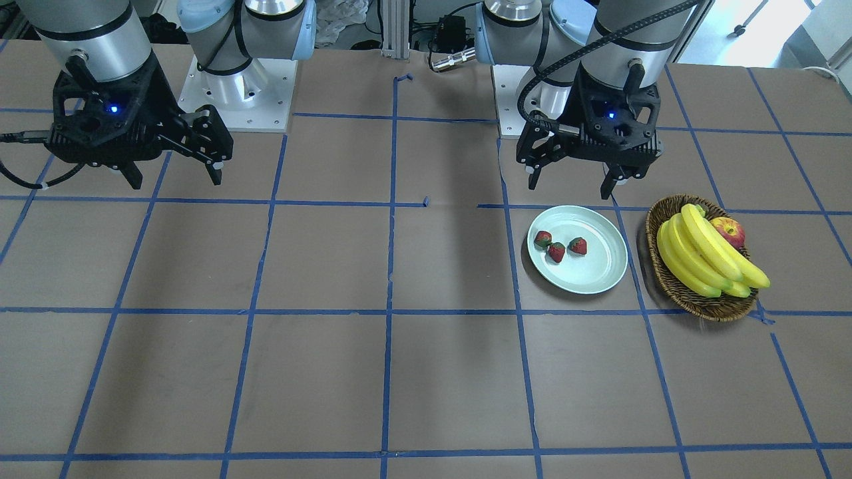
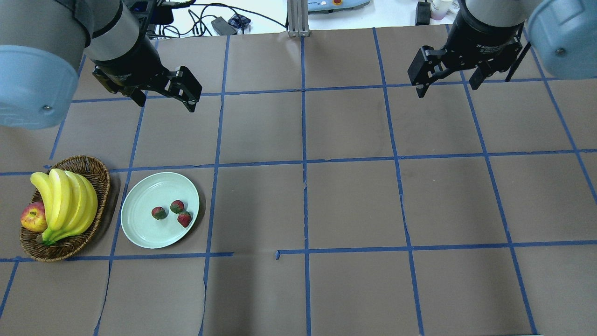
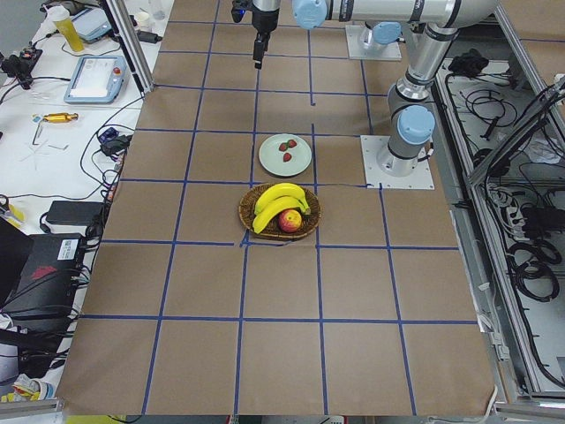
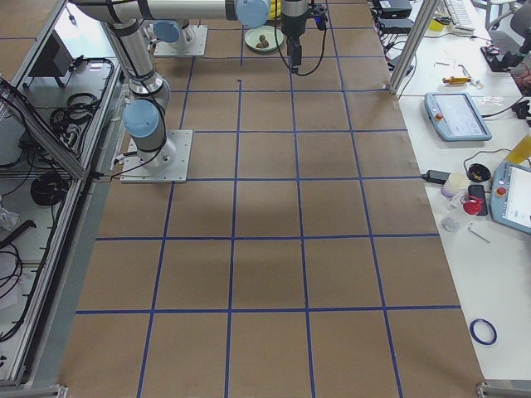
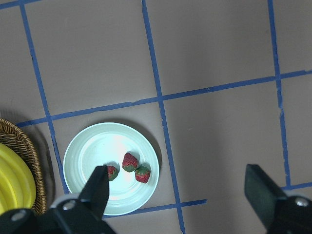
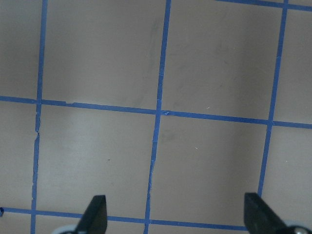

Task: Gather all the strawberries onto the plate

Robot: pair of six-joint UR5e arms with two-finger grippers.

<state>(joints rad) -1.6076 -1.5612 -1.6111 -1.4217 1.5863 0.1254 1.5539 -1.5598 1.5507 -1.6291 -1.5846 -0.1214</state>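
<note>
Three small red strawberries (image 1: pixel 556 252) lie close together inside the pale mint-green plate (image 1: pixel 592 266). They also show in the overhead view (image 2: pixel 177 206) on the plate (image 2: pixel 149 191) and in the left wrist view (image 5: pixel 129 161) on the plate (image 5: pixel 97 146). My left gripper (image 1: pixel 570 187) is open and empty, raised above the table on the plate's robot side; it shows overhead (image 2: pixel 165 100) and in its wrist view (image 5: pixel 179 195). My right gripper (image 1: pixel 176 181) is open and empty, far from the plate, over bare table (image 2: pixel 447 89) (image 6: pixel 178 217).
A brown wicker basket (image 1: pixel 719 309) stands right beside the plate, holding a bunch of yellow bananas (image 1: pixel 705 259) and a red-yellow apple (image 1: pixel 729 231). The table is brown with a blue tape grid. The arm bases stand at the robot's edge.
</note>
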